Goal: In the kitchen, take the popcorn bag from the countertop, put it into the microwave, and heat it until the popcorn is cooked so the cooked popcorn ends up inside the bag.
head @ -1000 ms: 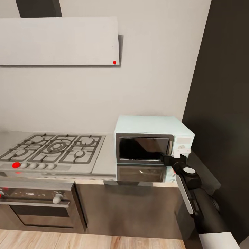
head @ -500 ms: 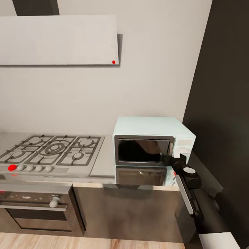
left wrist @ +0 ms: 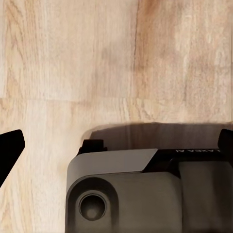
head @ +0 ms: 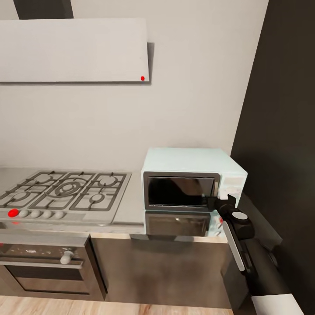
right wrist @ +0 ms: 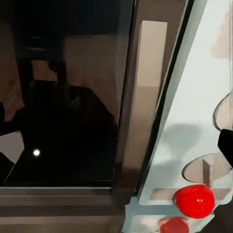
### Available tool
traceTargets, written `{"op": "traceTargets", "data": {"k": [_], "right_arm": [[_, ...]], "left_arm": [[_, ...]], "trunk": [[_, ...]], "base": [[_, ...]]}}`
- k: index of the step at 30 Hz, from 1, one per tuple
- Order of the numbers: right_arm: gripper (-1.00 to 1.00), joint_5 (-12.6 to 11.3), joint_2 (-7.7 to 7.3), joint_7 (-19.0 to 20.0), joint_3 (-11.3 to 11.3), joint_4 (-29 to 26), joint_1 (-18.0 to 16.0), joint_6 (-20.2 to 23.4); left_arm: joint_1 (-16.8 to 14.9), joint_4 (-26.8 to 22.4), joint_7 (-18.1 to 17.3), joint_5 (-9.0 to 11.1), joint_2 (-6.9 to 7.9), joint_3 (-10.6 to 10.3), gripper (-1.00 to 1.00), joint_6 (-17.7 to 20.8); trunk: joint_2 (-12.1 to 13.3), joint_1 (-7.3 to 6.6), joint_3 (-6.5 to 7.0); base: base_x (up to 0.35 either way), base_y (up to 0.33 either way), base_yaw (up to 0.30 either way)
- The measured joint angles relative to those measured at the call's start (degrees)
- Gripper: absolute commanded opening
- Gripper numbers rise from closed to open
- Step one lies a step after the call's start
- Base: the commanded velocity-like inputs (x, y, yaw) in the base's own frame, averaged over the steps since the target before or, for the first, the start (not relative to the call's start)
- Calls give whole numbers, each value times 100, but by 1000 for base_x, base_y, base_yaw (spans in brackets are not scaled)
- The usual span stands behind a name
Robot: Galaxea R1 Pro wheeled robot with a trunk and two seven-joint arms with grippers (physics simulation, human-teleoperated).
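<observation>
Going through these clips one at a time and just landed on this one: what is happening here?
The robot stands at the kitchen counter with its right gripper up against the front of the microwave, at the door's right edge beside the control panel. The door looks shut. The right wrist view shows the dark door glass and a red button close up. The gas hob sits to the left. The left wrist camera faces the wooden floor.

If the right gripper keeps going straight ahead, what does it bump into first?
Most likely the microwave: the right gripper points at the right edge of its dark door, beside the knob panel. It looks very close.
</observation>
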Motion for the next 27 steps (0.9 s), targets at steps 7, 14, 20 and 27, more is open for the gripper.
{"op": "traceTargets", "data": {"k": [7, 14, 20, 27], "right_arm": [[100, 0, 0, 0, 0, 0, 0, -3], [100, 0, 1, 0, 8, -8, 0, -1], [100, -4, 27, 15, 8, 61, 65, -128], [100, -8, 24, -2, 29, 70, 248, -353]], "left_arm": [[0, -2, 0, -4, 1, 0, 100, 0], [0, -1, 2, -4, 1, -2, 100, 0], [-41, -50, -4, 28, -89, 21, 100, -110], [-35, -53, -4, 28, -105, 19, 100, -115]], "trunk": [[0, 2, 0], [0, 2, 0], [0, 2, 0], [0, 2, 0]], "base": [[29, -18, 0], [0, 0, 0], [0, 0, 0], [0, 0, 0]]}}
